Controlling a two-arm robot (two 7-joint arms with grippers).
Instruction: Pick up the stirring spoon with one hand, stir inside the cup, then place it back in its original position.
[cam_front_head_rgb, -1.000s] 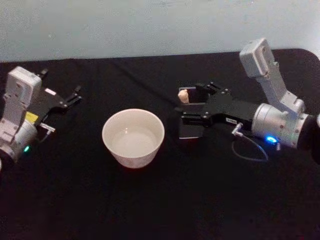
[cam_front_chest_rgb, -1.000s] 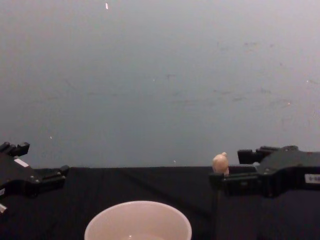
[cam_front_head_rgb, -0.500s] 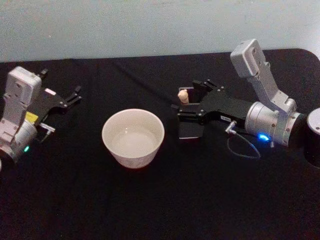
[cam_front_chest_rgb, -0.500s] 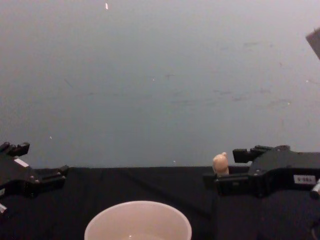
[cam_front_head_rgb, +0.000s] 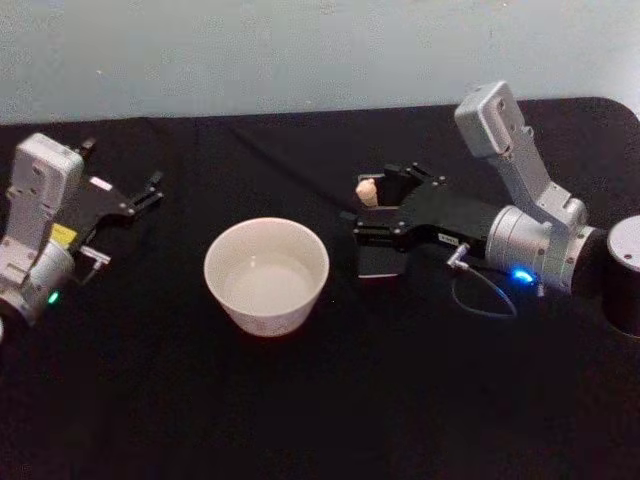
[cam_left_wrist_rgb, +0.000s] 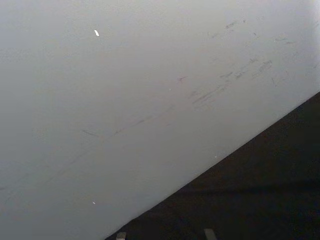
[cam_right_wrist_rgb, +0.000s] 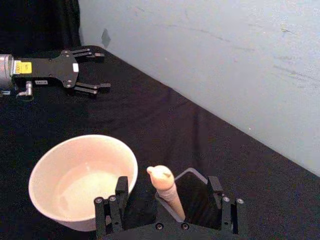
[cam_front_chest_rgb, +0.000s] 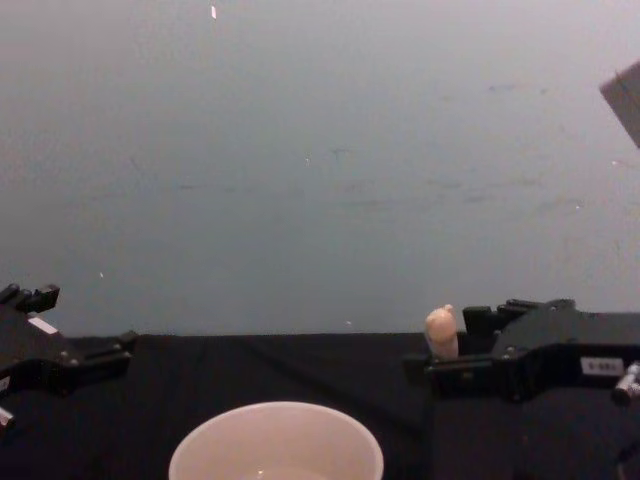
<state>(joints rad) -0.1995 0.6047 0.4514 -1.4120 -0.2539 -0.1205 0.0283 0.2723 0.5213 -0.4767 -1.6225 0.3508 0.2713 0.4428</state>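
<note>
Found the spoon (cam_right_wrist_rgb: 165, 189) standing in the holder (cam_right_wrist_rgb: 186, 173), right of the desk's (cam_front_head_rgb: 300, 420) centre and toward its far edge, knob up, handle leaning a little. Saw the right gripper (cam_front_head_rgb: 374, 202) level with the knob, fingers (cam_right_wrist_rgb: 121, 192) spread wide to either side of the handle, touching neither it nor the holder and grasping nothing. Noted the cup (cam_front_head_rgb: 266, 222) near mid-desk, just left of the holder and apart from it. Spotted the left gripper (cam_front_head_rgb: 155, 190) parked near the left edge, well apart from the cup, fingers likewise parted and empty.
</note>
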